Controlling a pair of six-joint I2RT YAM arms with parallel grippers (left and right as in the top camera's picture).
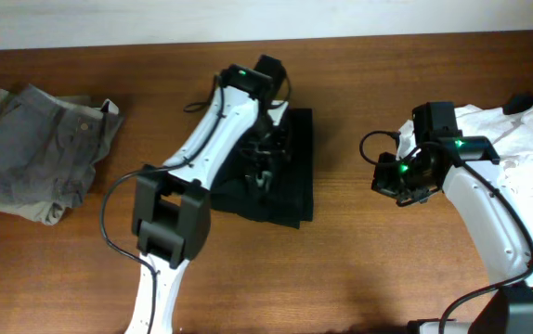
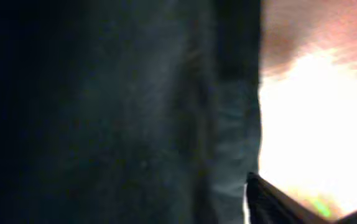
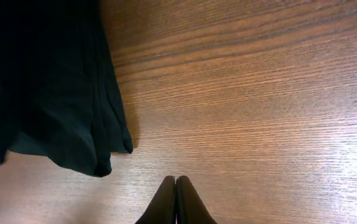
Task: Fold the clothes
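Low in the right wrist view, my right gripper (image 3: 176,183) hangs empty over the wooden table (image 3: 259,93), fingers pressed together, just right of the black garment (image 1: 296,181) lying partly folded at centre frame. My left gripper (image 1: 265,167) is over that cloth, though I cannot tell whether it is open or pinches a fold. Soft, light and limp, the garment looks best taken by a hem corner. Grey shorts (image 1: 39,153) sit upper left, a white garment (image 1: 526,139) far right.
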